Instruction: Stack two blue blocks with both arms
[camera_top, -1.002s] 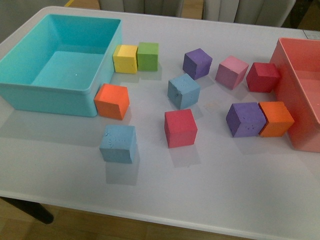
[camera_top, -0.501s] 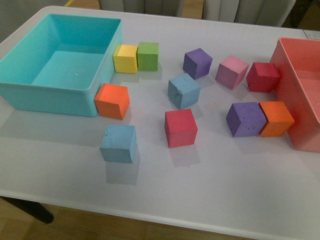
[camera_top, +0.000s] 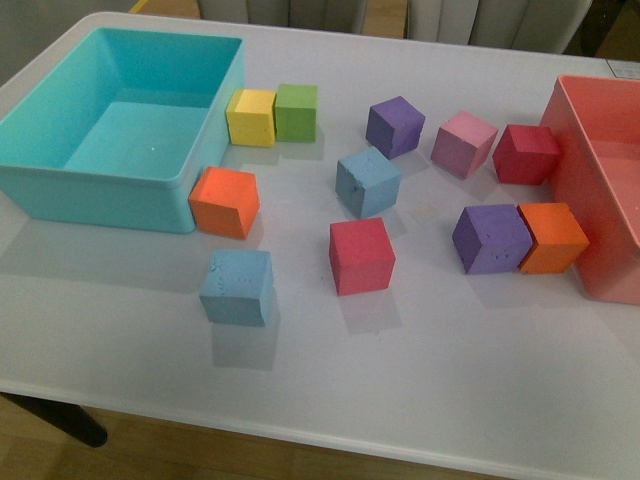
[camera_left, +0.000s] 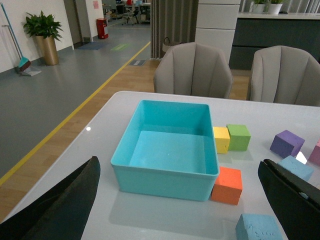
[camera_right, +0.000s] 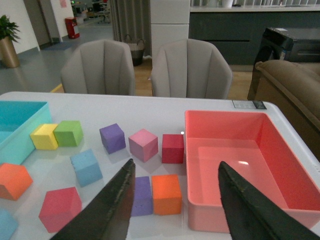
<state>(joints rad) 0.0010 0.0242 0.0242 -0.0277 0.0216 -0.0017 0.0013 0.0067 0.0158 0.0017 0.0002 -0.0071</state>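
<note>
Two pale blue blocks lie apart on the white table. One blue block (camera_top: 367, 182) sits near the middle and the other blue block (camera_top: 237, 287) is closer to the front edge, left of a red cube (camera_top: 361, 256). Neither arm shows in the front view. In the left wrist view my left gripper (camera_left: 179, 165) is open above the table, with the near blue block (camera_left: 258, 228) and the middle one (camera_left: 297, 166) off to one side. My right gripper (camera_right: 176, 165) is open and empty too; its view shows the middle blue block (camera_right: 86, 167) and a corner of the other (camera_right: 6, 225).
A turquoise bin (camera_top: 40, 185) stands at the left with an orange cube (camera_top: 224, 202) against it. A red tray (camera_top: 590, 215) is at the right. Yellow (camera_top: 250, 118), green (camera_top: 296, 112), purple (camera_top: 394, 127), pink (camera_top: 463, 144) and further cubes are scattered between. Chairs (camera_right: 145, 67) stand beyond the table.
</note>
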